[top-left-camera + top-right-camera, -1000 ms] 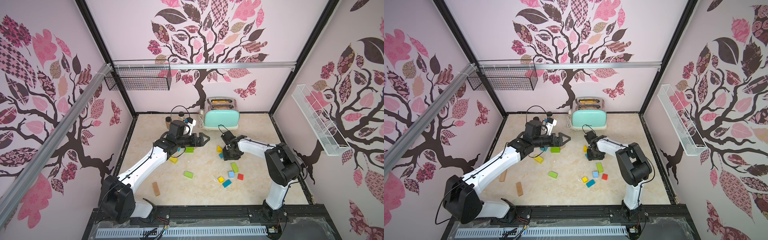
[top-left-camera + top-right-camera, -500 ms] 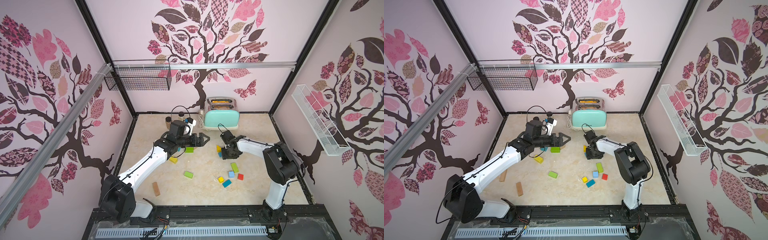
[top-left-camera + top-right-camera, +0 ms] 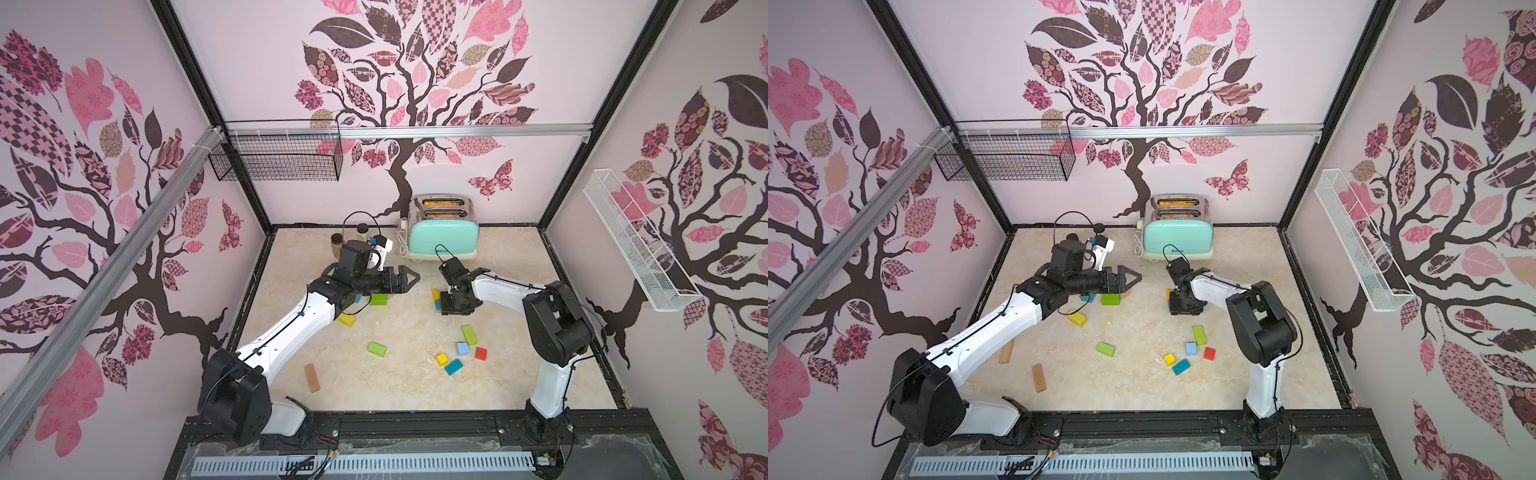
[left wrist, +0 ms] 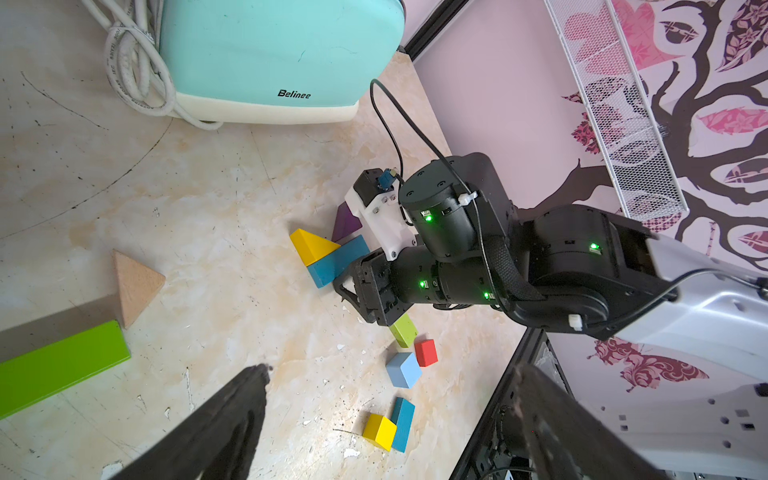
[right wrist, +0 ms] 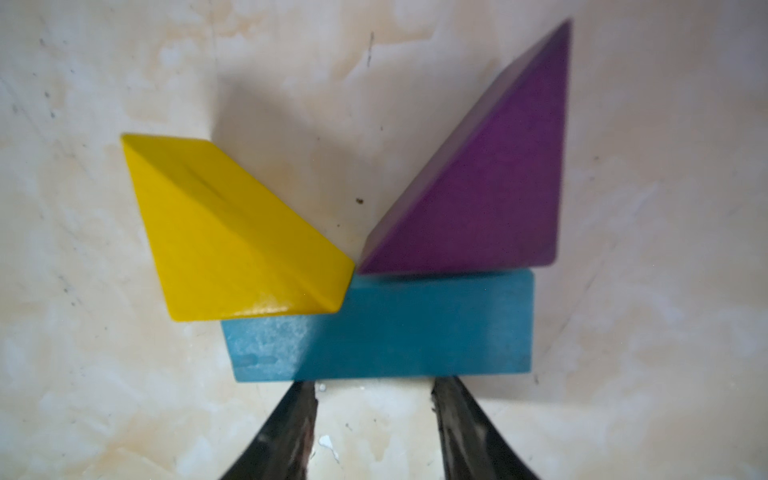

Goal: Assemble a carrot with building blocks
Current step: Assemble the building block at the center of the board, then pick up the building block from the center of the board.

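Low in a top view, a tan bar (image 3: 312, 377) and a green block (image 3: 377, 349) are lying loose, with cubes (image 3: 462, 348) clustering to their right. Mid-frame, the right gripper (image 5: 374, 386) is standing with jaws part-way apart, clamping nothing. Both tips are touching the long side of the teal bar (image 5: 399, 332) at the centre of its wrist view. A yellow wedge (image 5: 232, 237) and a purple wedge (image 5: 478, 208) are butting the bar's far side. It looks to be nudging, so it should be pressing slowly with both tips level, or the bar may be swivelling the wedges apart. Left of centre, the left gripper (image 3: 409, 278) is hanging wide apart, empty. The toaster (image 3: 442, 239) is sitting above.

Tree-decal walls (image 3: 257, 62), marbled beige floor (image 3: 395, 386)
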Robot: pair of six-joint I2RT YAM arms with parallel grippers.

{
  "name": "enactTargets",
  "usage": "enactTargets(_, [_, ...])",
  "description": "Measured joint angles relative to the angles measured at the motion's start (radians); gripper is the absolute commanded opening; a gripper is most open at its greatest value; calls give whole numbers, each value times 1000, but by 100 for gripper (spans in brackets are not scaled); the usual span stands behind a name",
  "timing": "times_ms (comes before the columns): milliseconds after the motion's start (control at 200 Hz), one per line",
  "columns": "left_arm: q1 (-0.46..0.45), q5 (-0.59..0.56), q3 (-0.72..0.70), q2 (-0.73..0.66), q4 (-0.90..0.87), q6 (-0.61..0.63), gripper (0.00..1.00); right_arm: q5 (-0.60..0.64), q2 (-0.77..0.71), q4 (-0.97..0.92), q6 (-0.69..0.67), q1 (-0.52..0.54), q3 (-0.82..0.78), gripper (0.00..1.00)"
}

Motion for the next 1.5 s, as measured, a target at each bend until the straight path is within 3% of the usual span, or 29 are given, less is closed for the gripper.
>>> enactTargets(580, [0, -8, 6, 18, -3, 3, 98, -3, 6, -9, -5, 0, 12, 55])
enactTargets(890, [2, -159, 8, -4, -109, -8, 98, -64, -38, -41, -8, -1, 12, 64])
enactTargets(1150, [98, -292, 2, -117, -312, -121, 98, -100, -159, -122, 2, 1, 69, 81])
enactTargets(1185, [108, -311, -6, -136, -341, -136, 98, -95, -170, -134, 4, 1, 78, 88])
enactTargets(1500, [111, -433, -197, -238, -571, -343, 98, -92, -216, -182, 11, 1, 103, 89])
